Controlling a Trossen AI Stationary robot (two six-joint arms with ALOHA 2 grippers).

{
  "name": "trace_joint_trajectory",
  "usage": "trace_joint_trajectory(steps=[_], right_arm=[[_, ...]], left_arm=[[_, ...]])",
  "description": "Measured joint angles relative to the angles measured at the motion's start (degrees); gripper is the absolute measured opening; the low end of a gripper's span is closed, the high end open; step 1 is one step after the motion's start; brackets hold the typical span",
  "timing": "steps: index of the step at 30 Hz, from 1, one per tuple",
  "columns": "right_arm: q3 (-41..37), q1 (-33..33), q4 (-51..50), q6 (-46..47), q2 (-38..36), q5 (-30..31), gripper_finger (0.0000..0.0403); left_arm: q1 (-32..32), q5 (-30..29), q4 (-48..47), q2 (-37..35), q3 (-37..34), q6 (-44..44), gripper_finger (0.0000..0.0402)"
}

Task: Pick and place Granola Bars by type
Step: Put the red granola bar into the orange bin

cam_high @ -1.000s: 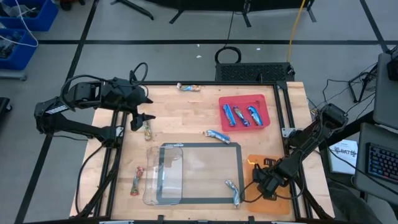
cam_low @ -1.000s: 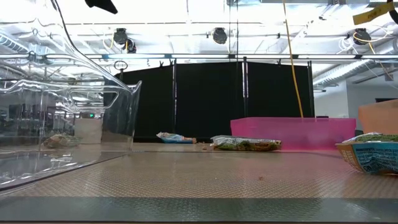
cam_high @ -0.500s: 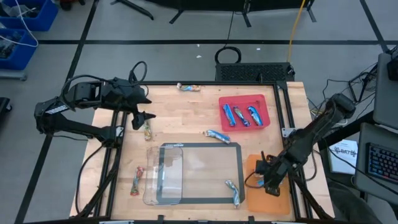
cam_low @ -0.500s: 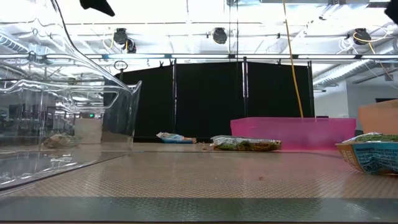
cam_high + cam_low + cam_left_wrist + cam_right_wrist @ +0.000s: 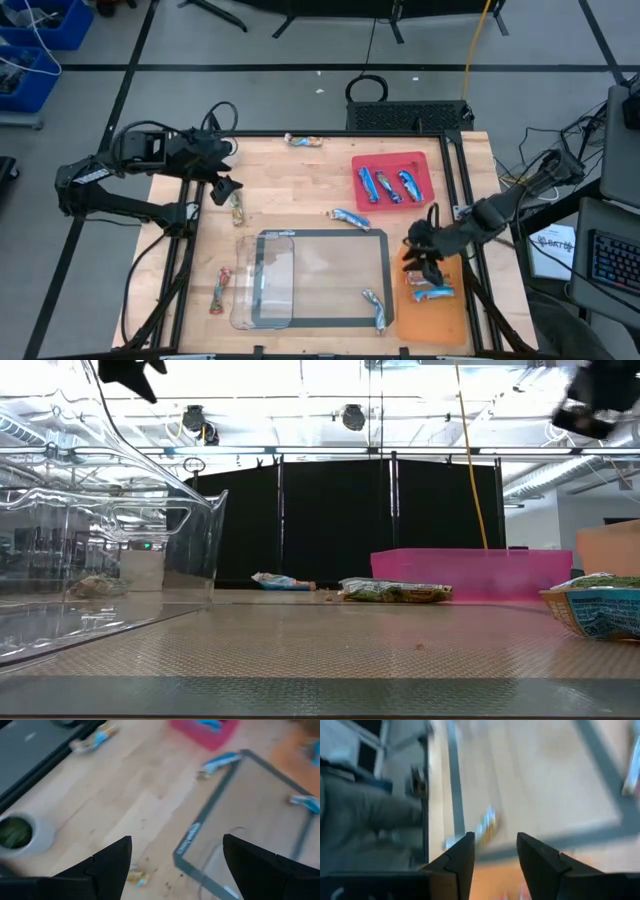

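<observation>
You get even, bright overhead light in the high view; the counter is evenly lit, with only soft, short shadows under the arms. The clear tray gives faint glare. In the low view, ceiling lamps glow against a black curtain, and the tray's clear wall bends and mirrors those lights into streaks. The mat up close is soft, out of focus. Your left wrist view is smeared by motion blur; the bars there are soft but still plain in shape and colour. The right wrist view is blurred worse, its far edges washed pale, the fingers dark and underlit.
</observation>
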Motion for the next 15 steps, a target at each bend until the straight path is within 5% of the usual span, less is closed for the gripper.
trace_joint_trajectory(steps=[6, 15], right_arm=[[0.0, -5.57, 12.25, -7.98, -0.85, 3.64, 0.0128], [0.0, -12.64, 33.81, -24.65, -0.83, 4.74, 0.011]], left_arm=[[-0.1, -5.66, -6.52, -0.79, -0.02, -13.03, 0.0309], [-3.61, -3.26, -13.11, -1.5, -0.02, -28.07, 0.028]])
